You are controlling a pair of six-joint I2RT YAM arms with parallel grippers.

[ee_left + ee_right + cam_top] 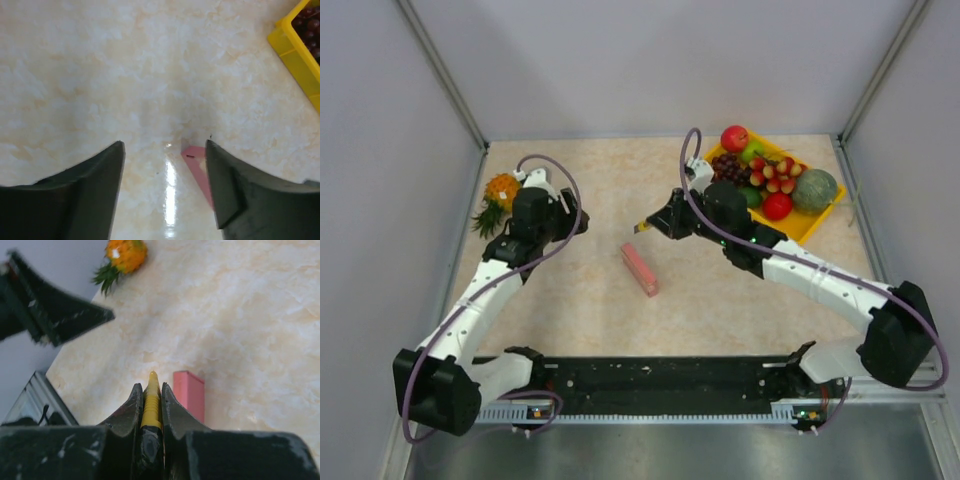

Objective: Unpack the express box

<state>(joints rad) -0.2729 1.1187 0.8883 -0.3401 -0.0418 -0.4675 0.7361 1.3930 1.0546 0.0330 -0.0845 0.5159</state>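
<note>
While right jaws clamp the knife, left jaws gape; express box lies untouched nearby.

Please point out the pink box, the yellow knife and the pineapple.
pink box [640, 270]: top view, middle of upper face.
yellow knife [151, 400]: right wrist view, yellow handle.
pineapple [501, 187]: top view, orange body.

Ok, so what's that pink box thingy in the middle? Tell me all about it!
The express box is small, flat, plain pink, and looks like cardboard. It seems shut. From above it looks long and narrow, lying slanted on the beige table between the two arms. Only the table touches it. The right gripper, shut on a yellow utility knife, hovers near its far end; the open left gripper is apart from it.
</note>
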